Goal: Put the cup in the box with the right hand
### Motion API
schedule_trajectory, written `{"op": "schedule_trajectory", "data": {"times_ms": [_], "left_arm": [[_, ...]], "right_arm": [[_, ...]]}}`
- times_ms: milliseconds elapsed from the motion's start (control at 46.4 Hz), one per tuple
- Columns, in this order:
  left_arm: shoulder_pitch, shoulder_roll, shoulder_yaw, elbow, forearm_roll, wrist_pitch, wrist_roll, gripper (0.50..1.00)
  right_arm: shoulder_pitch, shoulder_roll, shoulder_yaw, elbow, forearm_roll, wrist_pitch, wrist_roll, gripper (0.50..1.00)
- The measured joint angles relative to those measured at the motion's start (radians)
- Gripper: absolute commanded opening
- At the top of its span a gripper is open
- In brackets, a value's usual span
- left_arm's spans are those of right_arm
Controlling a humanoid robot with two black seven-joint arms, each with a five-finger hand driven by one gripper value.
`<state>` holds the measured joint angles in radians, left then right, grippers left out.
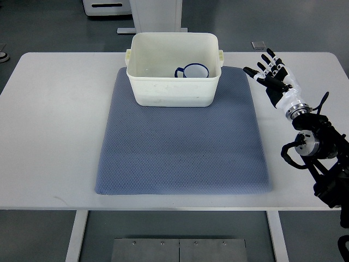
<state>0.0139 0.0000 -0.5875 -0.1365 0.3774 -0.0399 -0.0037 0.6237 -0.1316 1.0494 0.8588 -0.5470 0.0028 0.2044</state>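
Observation:
A white enamel cup with a blue rim and handle lies inside the cream plastic box, at its right side. The box stands at the far end of a blue-grey mat. My right hand is over the white table to the right of the box, apart from it. Its fingers are spread and hold nothing. The left arm does not show.
The white table extends left and right of the mat. My right arm's black joints and cables lie along the table's right edge. A white machine base stands behind the table.

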Motion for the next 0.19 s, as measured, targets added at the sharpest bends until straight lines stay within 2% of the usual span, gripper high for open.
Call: {"op": "schedule_trajectory", "data": {"times_ms": [194], "left_arm": [[0.0, 0.0, 0.0, 0.0, 0.0, 0.0, -0.001, 1.0]], "right_arm": [[-0.016, 0.022, 0.0, -0.009, 0.002, 0.001, 0.0, 1.0]]}}
